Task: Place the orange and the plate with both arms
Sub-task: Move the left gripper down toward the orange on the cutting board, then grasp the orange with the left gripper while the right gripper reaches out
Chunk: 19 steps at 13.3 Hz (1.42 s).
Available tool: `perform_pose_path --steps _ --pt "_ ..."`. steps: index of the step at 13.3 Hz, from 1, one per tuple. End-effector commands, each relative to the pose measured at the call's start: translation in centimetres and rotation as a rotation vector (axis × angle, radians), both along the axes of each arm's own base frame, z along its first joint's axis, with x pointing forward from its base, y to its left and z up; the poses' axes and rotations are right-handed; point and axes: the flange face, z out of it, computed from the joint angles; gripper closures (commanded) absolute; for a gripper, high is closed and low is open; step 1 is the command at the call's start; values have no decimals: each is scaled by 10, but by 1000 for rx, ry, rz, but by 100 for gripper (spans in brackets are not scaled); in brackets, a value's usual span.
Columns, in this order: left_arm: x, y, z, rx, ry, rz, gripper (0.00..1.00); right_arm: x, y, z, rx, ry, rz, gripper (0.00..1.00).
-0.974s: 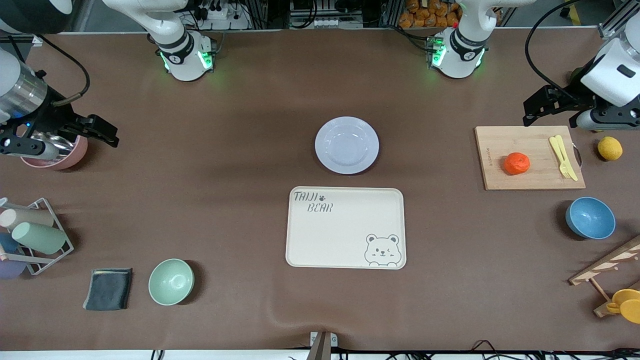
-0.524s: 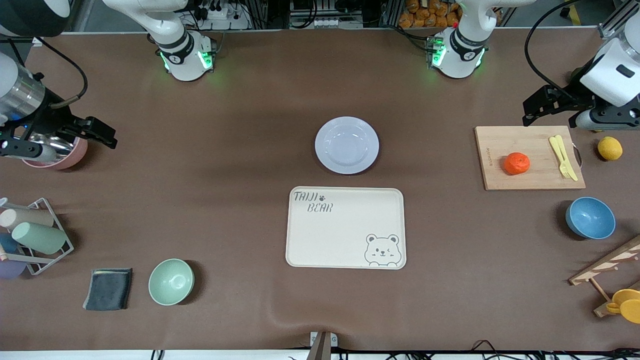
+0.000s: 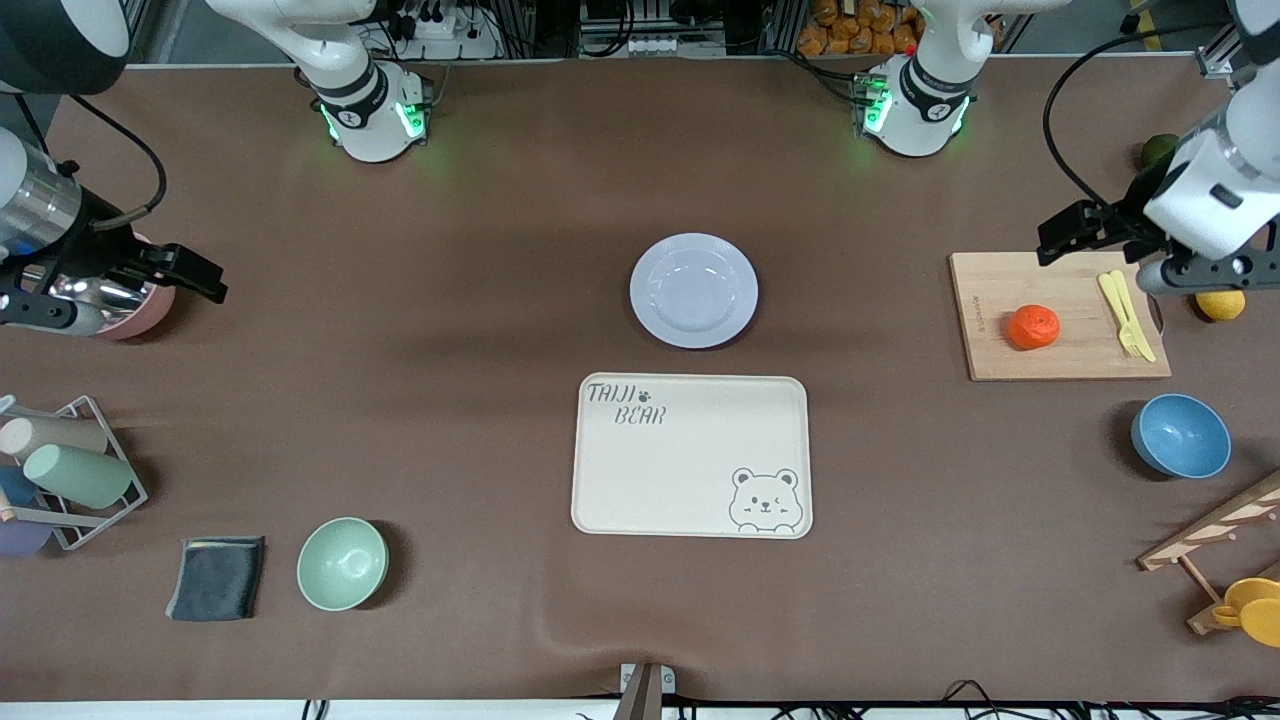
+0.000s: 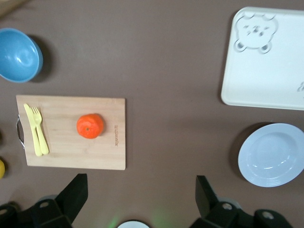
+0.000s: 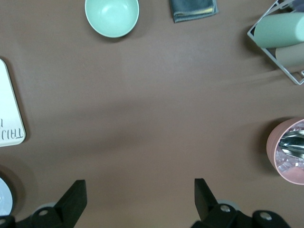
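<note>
My left wrist view takes in the orange (image 4: 90, 126), the plate (image 4: 271, 155) and the blue bowl (image 4: 18, 54) together; my right wrist view shows only the plate's edge of those, along with part of the tray, the pale green bowl (image 5: 112, 16), the grey cloth (image 5: 194, 9), the wire rack (image 5: 281, 42) and the pink cup (image 5: 288, 149). Only the front view shows a dark green fruit (image 3: 1158, 150) near my left arm.

The pink cup holds metal cutlery (image 5: 293, 142). The wire rack holds cups lying on their sides. Both bowls, the plate and the bear-printed tray (image 3: 691, 455) hold nothing.

The orange is small, bright red-orange, slightly flattened, and sits on the wooden cutting board (image 3: 1060, 315) beside a yellow fork and knife (image 3: 1125, 312). The plate is round, glossy white, with a sunken centre; it lies mid-surface, farther from the front camera than the tray.

My left hand (image 3: 1065, 225) hangs over the surface just off the board's edge, fingers apart, holding nothing. My right hand (image 3: 190, 272) hangs beside the pink cup, fingers apart too.
</note>
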Motion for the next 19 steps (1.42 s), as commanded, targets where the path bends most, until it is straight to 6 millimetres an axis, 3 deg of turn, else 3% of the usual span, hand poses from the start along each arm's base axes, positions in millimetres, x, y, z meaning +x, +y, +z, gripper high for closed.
perform_pose_path --steps 1,5,8,10,11,13,16,19 --pt "9 15 -32 13 68 32 0 2 -3 -9 82 45 -16 0" --pt "25 34 -113 54 179 27 0 1 -9 -25 239 91 -73 0" --pt "16 41 -166 90 166 9 0 -1 -6 -41 314 125 -94 0" --pt "8 63 -205 73 159 -19 0 2 1 -52 389 152 -106 0" --pt "3 89 -220 58 148 -23 0 3 5 -57 404 162 -109 0" --pt "-3 125 -237 30 119 -60 0 9 10 -72 463 199 -141 0" --pt "-11 128 -265 17 162 -65 0 8 17 -101 545 214 -193 0" --pt "-24 126 -286 14 176 -77 0 8 22 -113 597 228 -218 0"
